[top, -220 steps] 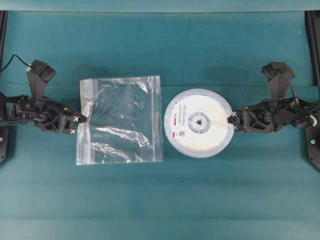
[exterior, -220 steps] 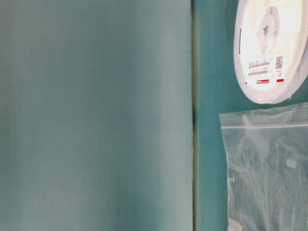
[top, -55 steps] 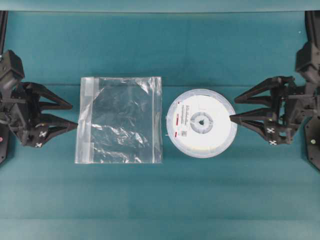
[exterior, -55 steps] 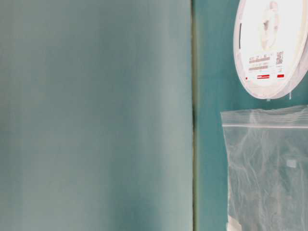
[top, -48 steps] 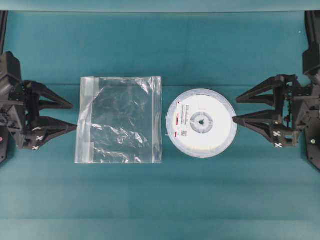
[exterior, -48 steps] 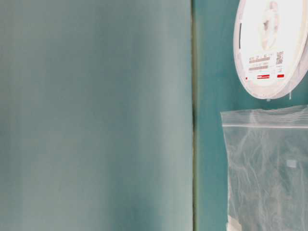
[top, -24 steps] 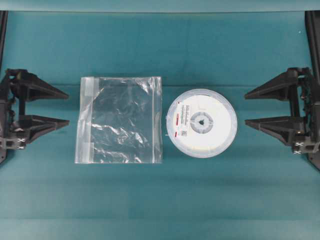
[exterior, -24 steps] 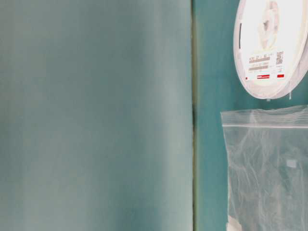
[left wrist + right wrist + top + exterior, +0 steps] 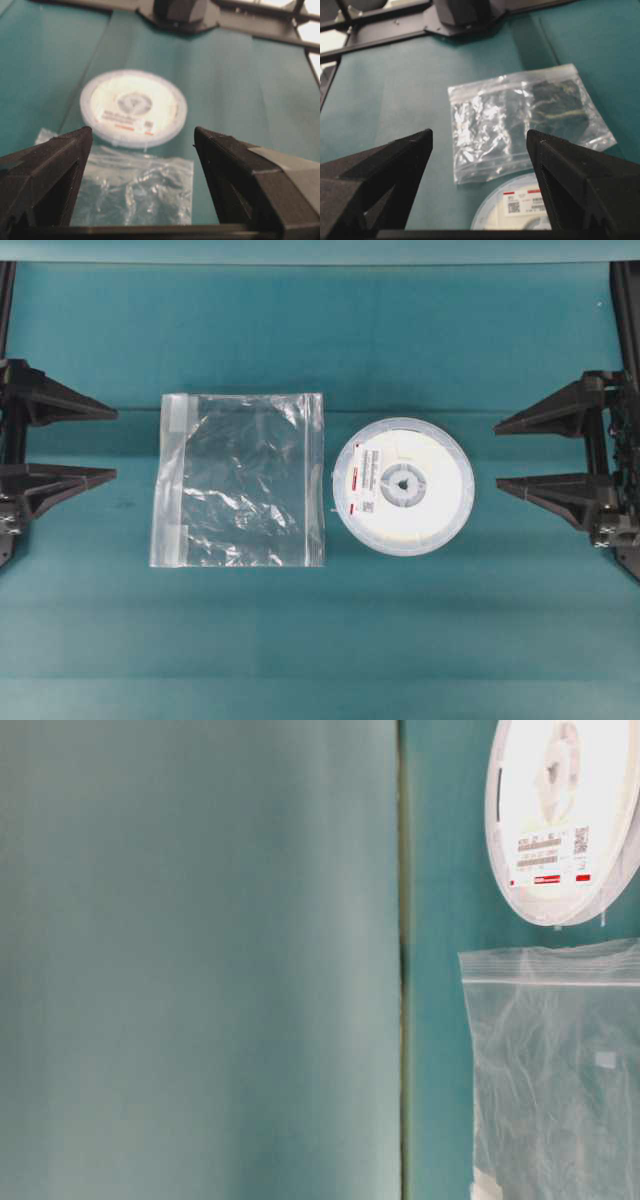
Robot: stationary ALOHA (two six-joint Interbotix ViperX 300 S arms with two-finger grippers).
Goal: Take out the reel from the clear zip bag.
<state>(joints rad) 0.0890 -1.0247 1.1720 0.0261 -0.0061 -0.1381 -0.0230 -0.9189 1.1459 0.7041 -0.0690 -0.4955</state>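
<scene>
The reel point(image 9: 402, 486), a flat white disc with a cream centre and a red-marked label, lies on the teal table just right of the clear zip bag point(image 9: 240, 480), outside it. The bag is flat and crinkly with nothing in it. Both also show in the table-level view, reel point(image 9: 560, 815) above bag point(image 9: 555, 1070), in the left wrist view as reel point(image 9: 133, 107) and bag point(image 9: 135, 192), and in the right wrist view as reel point(image 9: 517, 210) and bag point(image 9: 525, 117). My left gripper point(image 9: 115, 443) stands open at the far left, away from the bag. My right gripper point(image 9: 497, 453) stands open at the far right, away from the reel.
The teal table cloth point(image 9: 320, 640) has a fold line across the back. Black arm bases point(image 9: 180, 12) sit at each side edge. A blurred grey-green surface point(image 9: 200, 960) fills the left of the table-level view.
Both grippers have drawn back toward their side edges, away from bag and reel, staying open. Reel and bag have not moved in the last second.
</scene>
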